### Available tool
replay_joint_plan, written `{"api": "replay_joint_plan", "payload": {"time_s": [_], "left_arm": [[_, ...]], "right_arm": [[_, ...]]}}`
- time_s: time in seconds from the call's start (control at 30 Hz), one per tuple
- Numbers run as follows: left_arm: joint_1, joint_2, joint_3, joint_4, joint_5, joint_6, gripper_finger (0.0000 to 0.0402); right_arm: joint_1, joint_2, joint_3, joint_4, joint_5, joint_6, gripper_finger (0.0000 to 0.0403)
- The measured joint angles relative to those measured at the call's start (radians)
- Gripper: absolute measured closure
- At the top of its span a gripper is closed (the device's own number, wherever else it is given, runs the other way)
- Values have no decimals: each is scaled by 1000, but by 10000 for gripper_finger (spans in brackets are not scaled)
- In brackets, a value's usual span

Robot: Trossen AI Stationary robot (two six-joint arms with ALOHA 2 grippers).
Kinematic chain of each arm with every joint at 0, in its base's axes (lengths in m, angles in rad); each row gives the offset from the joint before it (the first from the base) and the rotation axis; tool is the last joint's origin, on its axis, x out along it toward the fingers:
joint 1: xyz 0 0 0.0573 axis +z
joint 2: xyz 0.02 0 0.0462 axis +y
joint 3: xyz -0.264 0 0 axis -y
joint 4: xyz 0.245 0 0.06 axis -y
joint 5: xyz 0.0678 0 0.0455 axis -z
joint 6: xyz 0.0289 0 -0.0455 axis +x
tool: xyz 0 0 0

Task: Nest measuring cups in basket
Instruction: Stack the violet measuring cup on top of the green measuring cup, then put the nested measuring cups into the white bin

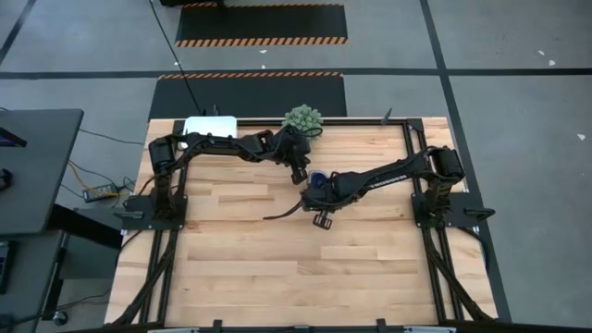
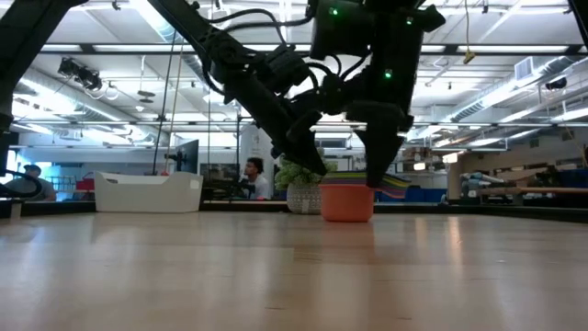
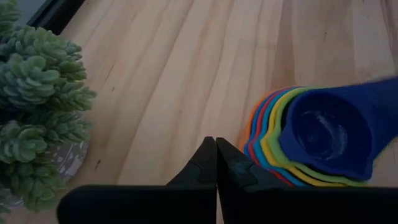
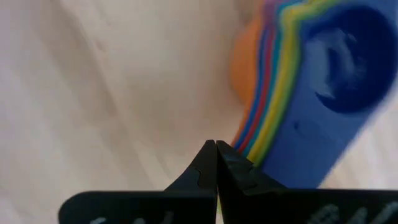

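From above, the measuring cups (image 1: 317, 179) sit stacked as one cluster on the wooden table (image 1: 277, 268), near its middle toward the far side, with the left gripper (image 1: 299, 175) just beside them on one side and the right gripper (image 1: 321, 220) close on the other. The white basket (image 1: 210, 125) stands well apart at the far left corner, partly under the left arm, and its inside cannot be made out; a spiky green plant (image 1: 302, 118) sits at the far edge between basket and cups. From table height, the stack shows its orange bottom cup (image 2: 347, 202) resting on the wood with coloured rims (image 2: 377, 187) fanned above it, the plant pot (image 2: 303, 197) just behind and the basket (image 2: 149, 192) far off to the side, nothing rising above its rim. The left wrist view shows that arm's fingers (image 3: 202, 165) pressed together, holding nothing, just beside the stack, whose top blue cup (image 3: 323, 134) lies empty. The right wrist view shows its fingers (image 4: 202, 163) likewise shut and empty, tips at the edge of the layered handles (image 4: 267, 118). The cups look like light, stiff, smooth plastic, likely to slide apart or tip if pushed; the overlapping flat handles, or the rim of the outer orange cup, seem the surest hold for lifting the whole nest.
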Motion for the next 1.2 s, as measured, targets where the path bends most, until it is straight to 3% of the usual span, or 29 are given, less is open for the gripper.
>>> {"api": "replay_joint_plan", "payload": {"time_s": [0.4, 0.67, 0.93, 1.2], "left_arm": [[0, 0, 0, 0, 0, 0, 402], [0, -1, 0, 0, 0, 1, 402], [-2, -1, 0, -1, 23, 1, 402], [-15, -1, 0, -1, 84, -19, 402]], "right_arm": [[0, 0, 0, -128, 166, -51, 403], [5, -49, -1, -136, 198, -89, 403], [-8, -274, -1, -146, 251, -129, 403], [-7, -613, -1, -176, 265, -233, 403]]}}
